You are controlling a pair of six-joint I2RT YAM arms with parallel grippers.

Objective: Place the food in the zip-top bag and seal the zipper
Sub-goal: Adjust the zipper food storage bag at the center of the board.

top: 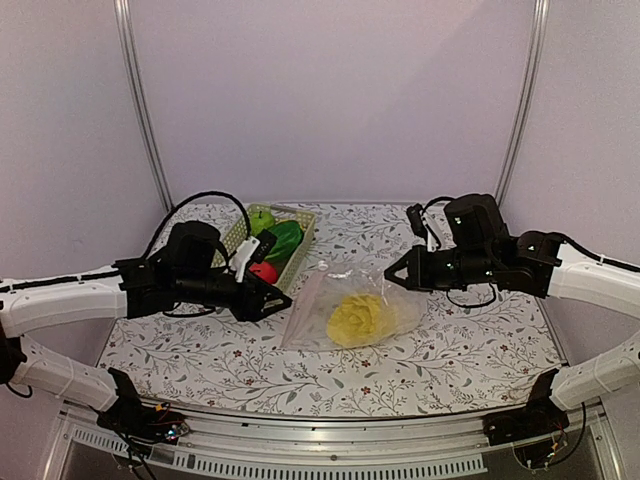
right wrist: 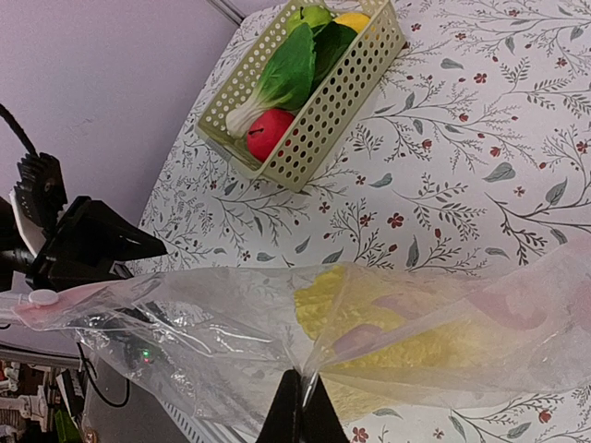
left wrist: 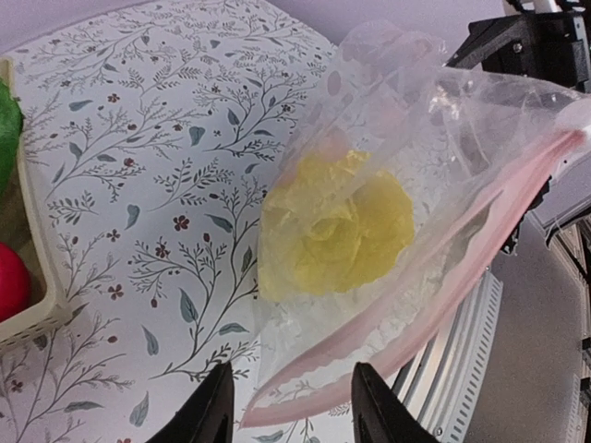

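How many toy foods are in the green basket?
4: green apple and yellow fruit at the far end, leafy vegetable in the middle, red fruit at the near end. Others may be hidden.

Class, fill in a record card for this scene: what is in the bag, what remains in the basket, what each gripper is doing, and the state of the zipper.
In bag: cabbage, inside the zip-top bag
In basket: red fruit, dark green vegetable, green apple, yellow fruit
Left gripper: jaws apart, just short of the bag's pink zipper edge
Right gripper: shut, pinching the bag's plastic
Zipper: white slider tab at one end; sealed or not, cannot tell
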